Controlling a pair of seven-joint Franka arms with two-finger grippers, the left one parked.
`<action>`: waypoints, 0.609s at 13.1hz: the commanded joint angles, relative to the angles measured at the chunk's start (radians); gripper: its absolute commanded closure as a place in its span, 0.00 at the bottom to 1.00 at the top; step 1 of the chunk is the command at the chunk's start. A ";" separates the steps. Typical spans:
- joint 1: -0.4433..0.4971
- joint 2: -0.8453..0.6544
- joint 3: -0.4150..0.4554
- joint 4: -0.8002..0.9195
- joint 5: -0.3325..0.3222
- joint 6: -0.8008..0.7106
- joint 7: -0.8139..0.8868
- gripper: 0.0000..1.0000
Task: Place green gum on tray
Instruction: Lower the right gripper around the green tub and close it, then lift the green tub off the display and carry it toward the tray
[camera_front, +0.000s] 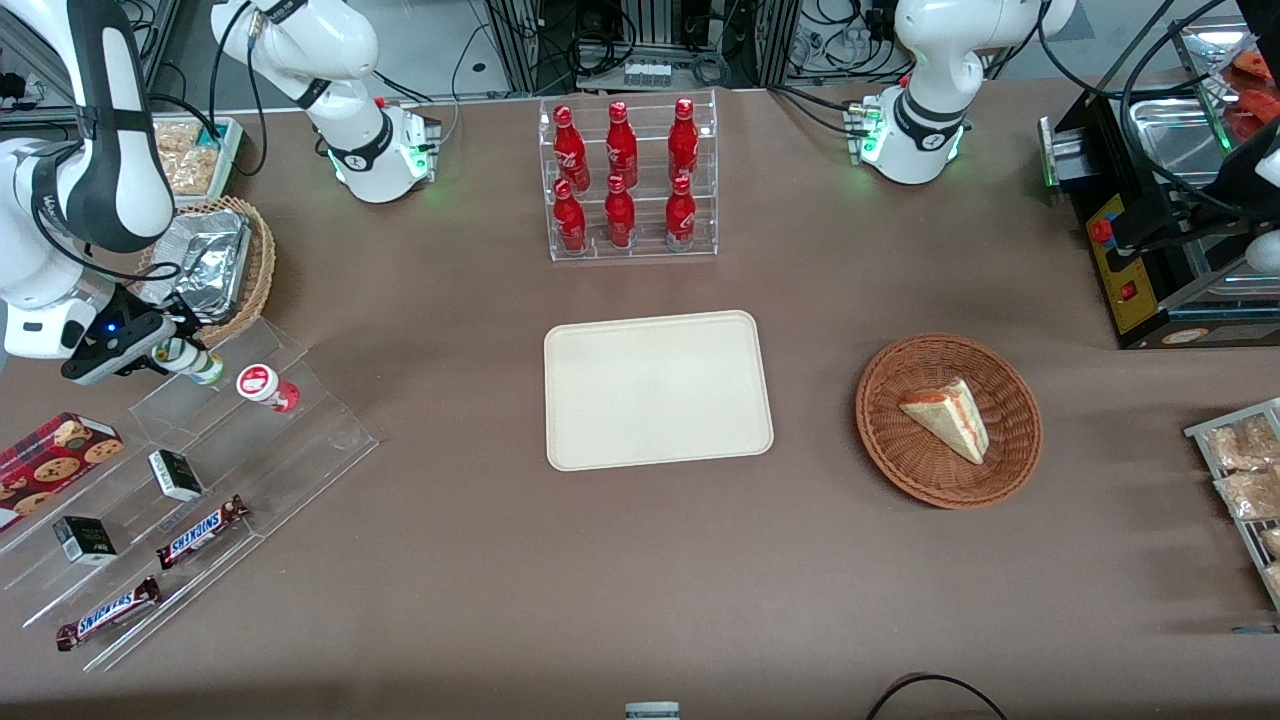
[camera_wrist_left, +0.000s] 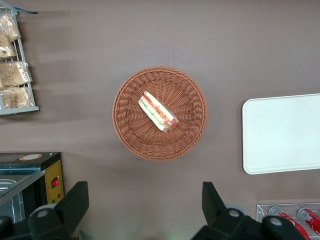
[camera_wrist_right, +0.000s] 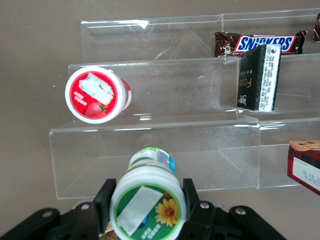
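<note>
The green gum (camera_front: 197, 363), a small white bottle with a green band, is in my right gripper (camera_front: 183, 357) at the top step of the clear acrylic shelf (camera_front: 300, 440), toward the working arm's end of the table. In the right wrist view its green flower-marked lid (camera_wrist_right: 147, 206) sits between the two black fingers (camera_wrist_right: 102, 200), which close in on both sides of it. The gripper (camera_wrist_right: 147, 200) is still closing on it. The cream-beige tray (camera_front: 657, 390) lies flat and bare at the table's middle, well away from the gripper. It also shows in the left wrist view (camera_wrist_left: 282, 132).
A red-lidded bottle (camera_front: 264, 386) lies beside the gum on the shelf. Snickers bars (camera_front: 200, 530) and dark boxes (camera_front: 175, 474) fill lower steps; a cookie box (camera_front: 55, 452) stands on the top one. A foil-filled basket (camera_front: 255, 265), a cola rack (camera_front: 628, 180) and a sandwich basket (camera_front: 1010, 440) stand around.
</note>
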 joint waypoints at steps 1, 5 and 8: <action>-0.004 -0.002 0.000 0.003 -0.011 0.007 -0.001 1.00; 0.016 -0.003 0.011 0.125 -0.009 -0.121 0.002 1.00; 0.056 -0.011 0.011 0.248 0.000 -0.292 0.027 1.00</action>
